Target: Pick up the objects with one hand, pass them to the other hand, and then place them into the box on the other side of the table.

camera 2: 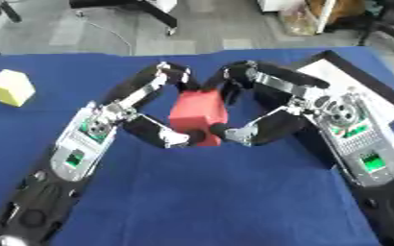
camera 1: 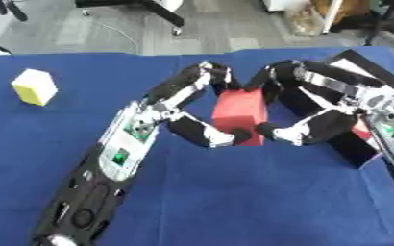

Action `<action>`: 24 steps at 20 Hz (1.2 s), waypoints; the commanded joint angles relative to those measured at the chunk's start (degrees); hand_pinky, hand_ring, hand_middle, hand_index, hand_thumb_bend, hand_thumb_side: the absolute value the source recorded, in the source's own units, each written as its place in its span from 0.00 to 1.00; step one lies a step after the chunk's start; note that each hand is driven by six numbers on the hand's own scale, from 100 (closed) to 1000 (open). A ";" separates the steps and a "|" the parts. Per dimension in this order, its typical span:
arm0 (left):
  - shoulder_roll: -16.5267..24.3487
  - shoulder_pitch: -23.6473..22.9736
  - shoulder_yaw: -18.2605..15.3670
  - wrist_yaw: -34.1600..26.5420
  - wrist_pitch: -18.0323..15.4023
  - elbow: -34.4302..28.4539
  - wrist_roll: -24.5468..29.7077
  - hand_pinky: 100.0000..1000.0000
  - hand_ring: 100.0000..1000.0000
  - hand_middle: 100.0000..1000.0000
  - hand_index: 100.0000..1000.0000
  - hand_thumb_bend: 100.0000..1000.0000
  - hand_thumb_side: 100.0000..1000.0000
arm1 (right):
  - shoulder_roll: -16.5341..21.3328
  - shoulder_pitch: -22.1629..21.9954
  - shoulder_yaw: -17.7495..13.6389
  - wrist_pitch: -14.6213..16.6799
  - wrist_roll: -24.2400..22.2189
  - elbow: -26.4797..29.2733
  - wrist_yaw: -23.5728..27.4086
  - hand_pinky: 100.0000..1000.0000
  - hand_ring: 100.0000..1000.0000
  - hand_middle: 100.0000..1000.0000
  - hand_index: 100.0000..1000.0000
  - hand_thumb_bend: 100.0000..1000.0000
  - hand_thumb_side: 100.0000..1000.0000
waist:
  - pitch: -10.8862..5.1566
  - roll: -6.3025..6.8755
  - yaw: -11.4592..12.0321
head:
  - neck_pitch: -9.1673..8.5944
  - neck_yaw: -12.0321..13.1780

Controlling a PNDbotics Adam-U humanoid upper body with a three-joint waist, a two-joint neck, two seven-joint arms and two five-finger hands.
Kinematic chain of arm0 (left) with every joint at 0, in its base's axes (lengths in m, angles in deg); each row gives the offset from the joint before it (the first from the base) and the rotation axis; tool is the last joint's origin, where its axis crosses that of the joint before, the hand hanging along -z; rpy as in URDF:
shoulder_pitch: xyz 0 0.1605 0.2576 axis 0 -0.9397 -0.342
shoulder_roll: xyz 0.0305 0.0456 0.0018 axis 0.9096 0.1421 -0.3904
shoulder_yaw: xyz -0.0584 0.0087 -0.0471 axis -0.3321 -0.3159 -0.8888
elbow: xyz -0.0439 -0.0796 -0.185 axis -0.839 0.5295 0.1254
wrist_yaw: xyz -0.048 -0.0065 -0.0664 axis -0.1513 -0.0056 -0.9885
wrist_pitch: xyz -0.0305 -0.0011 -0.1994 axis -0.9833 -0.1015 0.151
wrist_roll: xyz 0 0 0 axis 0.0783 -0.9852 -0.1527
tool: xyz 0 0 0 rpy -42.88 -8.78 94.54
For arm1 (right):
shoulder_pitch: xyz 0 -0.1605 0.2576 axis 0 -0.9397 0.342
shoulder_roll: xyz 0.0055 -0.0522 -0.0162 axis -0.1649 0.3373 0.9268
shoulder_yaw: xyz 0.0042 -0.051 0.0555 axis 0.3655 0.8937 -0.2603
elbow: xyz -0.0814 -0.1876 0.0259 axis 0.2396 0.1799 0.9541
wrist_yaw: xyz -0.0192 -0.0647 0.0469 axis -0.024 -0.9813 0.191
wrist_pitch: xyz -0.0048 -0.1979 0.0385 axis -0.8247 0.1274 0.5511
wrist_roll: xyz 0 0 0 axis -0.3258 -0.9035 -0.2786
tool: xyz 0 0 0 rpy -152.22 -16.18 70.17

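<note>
Blue table point(camera 1: 234, 202): both robot hands, left point(camera 2: 163, 132) and right point(camera 2: 251, 129), pinching red block point(camera 2: 199, 113); box point(camera 2: 351, 79) seemingly clearer in right eye view.

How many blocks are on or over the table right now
2. A red block is held between the left hand and right hand at mid-table. A yellow block sits far left on the blue cloth. Inside the box more may be hidden.

No readable text, labels, brands or numbers on anything visible

One red block point(camera 2: 198, 113), one yellow block point(camera 1: 35, 86), one box point(camera 2: 364, 84), two robot hands.
</note>
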 commanded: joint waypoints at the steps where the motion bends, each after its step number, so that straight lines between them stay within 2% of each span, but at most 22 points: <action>1: 0.05 1.55 -0.31 0.81 -0.31 -0.41 -0.32 0.53 0.42 0.45 0.59 0.33 0.37 | 1.39 0.73 0.32 -0.23 -0.11 0.60 0.71 0.61 0.63 0.63 0.68 0.23 0.26 | -1.69 -1.05 -0.02 | 0.31 -0.11; 7: -0.18 1.54 -0.55 2.47 -0.18 0.21 -1.47 0.53 0.42 0.45 0.59 0.33 0.37 | 1.36 0.60 0.35 -0.54 -0.55 0.66 1.26 0.61 0.64 0.65 0.72 0.23 0.28 | -1.67 -1.17 0.03 | 0.31 -0.08; 8: -0.13 1.60 -0.76 2.73 0.00 0.37 -1.65 0.53 0.42 0.45 0.59 0.34 0.37 | 1.38 0.57 0.31 -0.55 -0.51 0.71 1.30 0.63 0.66 0.73 0.80 0.26 0.34 | -1.68 -1.22 0.08 | 0.31 -0.12; 13: -0.43 1.94 -0.94 4.72 1.98 0.41 -2.93 0.52 0.42 0.45 0.59 0.34 0.38 | 1.43 0.37 0.23 -0.74 -0.21 1.04 1.57 0.65 0.70 0.79 0.87 0.29 0.41 | -1.64 -1.39 0.12 | 0.31 -0.14; 24: -0.44 2.10 -0.86 5.19 3.18 -0.04 -3.47 0.52 0.42 0.45 0.59 0.36 0.38 | 1.55 0.29 0.18 -0.50 -1.19 1.40 1.60 0.67 0.73 0.83 0.90 0.29 0.42 | -1.67 -1.41 0.22 | 0.31 -0.17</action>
